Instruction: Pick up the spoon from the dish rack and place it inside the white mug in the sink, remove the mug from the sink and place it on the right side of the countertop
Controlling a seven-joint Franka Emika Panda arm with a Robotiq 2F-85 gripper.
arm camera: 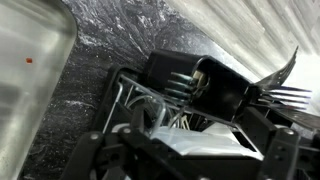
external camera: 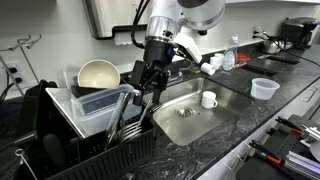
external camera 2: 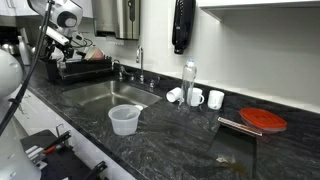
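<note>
Gripper [external camera: 143,94] over dish rack [external camera: 100,152], jaws open; white mug [external camera: 209,99] at its three o'clock, in sink [external camera: 196,126].

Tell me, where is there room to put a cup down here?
The countertop is bare between the clear tub and the dark flat panel. The sink is bare except for a white mug by its drain. It's crowded in the dish rack under the claw, and by the bottle.

Arm [external camera 2: 62,14] over dish rack [external camera 2: 85,68]; translucent tub [external camera 2: 124,119] on countertop [external camera 2: 180,140] beside sink [external camera 2: 105,93].
</note>
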